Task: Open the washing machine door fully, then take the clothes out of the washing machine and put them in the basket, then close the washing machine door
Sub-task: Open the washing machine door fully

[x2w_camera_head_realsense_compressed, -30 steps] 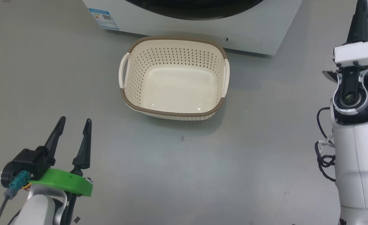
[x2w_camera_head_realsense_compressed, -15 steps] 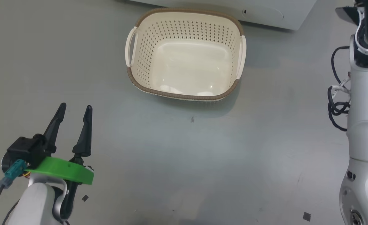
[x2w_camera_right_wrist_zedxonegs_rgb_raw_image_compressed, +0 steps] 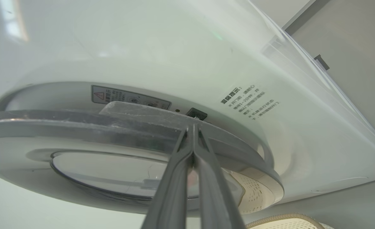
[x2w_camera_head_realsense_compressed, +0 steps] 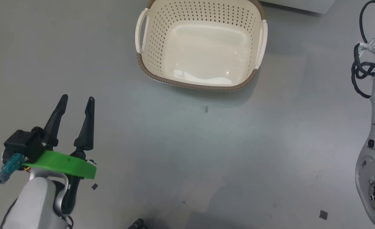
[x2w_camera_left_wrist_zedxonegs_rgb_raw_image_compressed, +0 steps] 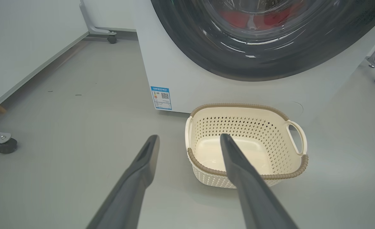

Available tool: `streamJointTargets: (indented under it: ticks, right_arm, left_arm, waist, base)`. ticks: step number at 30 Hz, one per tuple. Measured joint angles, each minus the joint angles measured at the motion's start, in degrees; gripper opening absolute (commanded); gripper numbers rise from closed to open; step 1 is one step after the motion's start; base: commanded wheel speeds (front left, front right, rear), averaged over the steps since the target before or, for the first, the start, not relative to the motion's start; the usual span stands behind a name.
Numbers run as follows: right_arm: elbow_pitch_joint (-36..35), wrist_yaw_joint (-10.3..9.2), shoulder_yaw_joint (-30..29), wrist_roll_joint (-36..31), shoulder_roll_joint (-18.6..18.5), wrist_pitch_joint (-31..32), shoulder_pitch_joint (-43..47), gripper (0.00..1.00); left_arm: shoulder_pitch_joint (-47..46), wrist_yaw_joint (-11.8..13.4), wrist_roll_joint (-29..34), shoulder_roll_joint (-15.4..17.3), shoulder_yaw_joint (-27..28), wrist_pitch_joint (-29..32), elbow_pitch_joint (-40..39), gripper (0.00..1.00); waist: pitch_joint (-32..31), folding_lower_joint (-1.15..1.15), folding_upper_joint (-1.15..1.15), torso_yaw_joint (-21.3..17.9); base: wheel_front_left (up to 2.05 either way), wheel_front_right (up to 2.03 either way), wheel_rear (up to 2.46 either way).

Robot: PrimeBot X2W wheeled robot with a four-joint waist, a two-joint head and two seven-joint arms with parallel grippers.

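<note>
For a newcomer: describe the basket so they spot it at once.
Find the big white washing machine with its black-rimmed door. On the grey floor before it sits the basket. It alone is cream and perforated, with a brown woven-look rim and white side handles.

The basket [x2w_camera_head_realsense_compressed: 155, 47] is cream perforated plastic, glossy inside, with a brown woven-look rim. Behind the basket, the washing machine door [x2w_camera_left_wrist_zedxonegs_rgb_raw_image_compressed: 206, 60] has a glossy black rim; the floor [x2w_camera_head_realsense_compressed: 206, 152] is matt grey.
</note>
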Motion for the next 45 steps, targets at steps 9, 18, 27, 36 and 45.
streamJointTargets:
  ticks: [9,18,27,36,45]
  right_arm:
    - [3.5,-0.03,-0.3,-1.0,-0.2,1.5,-6.4,0.00]
    - [7.4,-0.04,-1.1,-0.8,-0.3,4.1,-11.1,0.00]
    - [12.1,-0.05,-2.5,3.1,-1.1,8.1,-14.0,0.00]
    - [15.4,-0.46,-4.9,8.0,-1.5,12.1,-16.2,0.00]
    - [17.8,-0.46,-4.8,11.0,-2.0,15.2,-17.6,0.00]
  left_arm:
    - [-0.5,0.0,-0.5,0.3,-0.2,0.0,0.6,1.00]
    - [-1.2,0.0,-1.6,0.4,-0.7,0.0,0.3,1.00]
    - [-1.2,0.0,-2.5,0.5,-1.1,0.0,0.1,1.00]
    - [-1.4,0.0,-2.5,0.9,-1.4,0.0,0.1,1.00]
    - [-1.4,0.0,-2.5,1.2,-1.5,0.0,0.1,1.00]
  waist:
    - [1.3,0.00,0.00,0.7]
    - [1.8,0.00,0.00,0.9]
    - [2.1,0.00,0.00,0.9]
    - [2.3,0.00,0.00,0.9]
    - [2.2,0.00,0.00,0.7]
  base:
    - [0.00,0.00,0.00]
    - [0.00,0.00,0.00]
    - [0.00,0.00,0.00]
    - [0.00,0.00,0.00]
    - [0.00,0.00,0.00]
